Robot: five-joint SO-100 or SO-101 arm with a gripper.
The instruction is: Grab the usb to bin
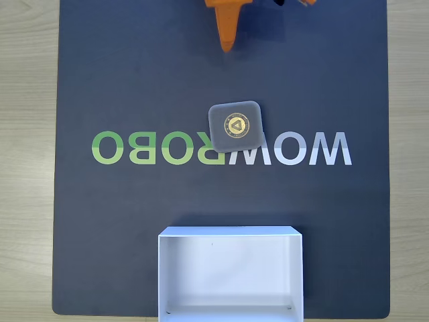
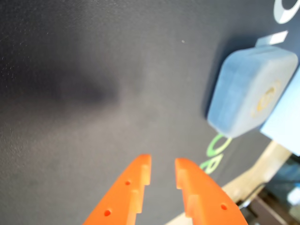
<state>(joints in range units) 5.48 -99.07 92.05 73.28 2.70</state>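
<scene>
Dark mat covers the tabletop in the fixed view; the usb lies flat mid-mat, emblem up, well apart from the bin. Wrist view: orange gripper jaws slightly apart, empty. The usb looks light, rigid, smooth; grip opposite edges.

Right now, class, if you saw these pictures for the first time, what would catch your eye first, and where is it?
In the fixed view, the grey usb with its gold emblem lies mid-mat, overlapping the mirrored green and white lettering. The white bin sits open at the mat's bottom edge. The bright orange fingers poke in from the bottom of the wrist view, slightly parted, with the usb off to their upper right.
</scene>
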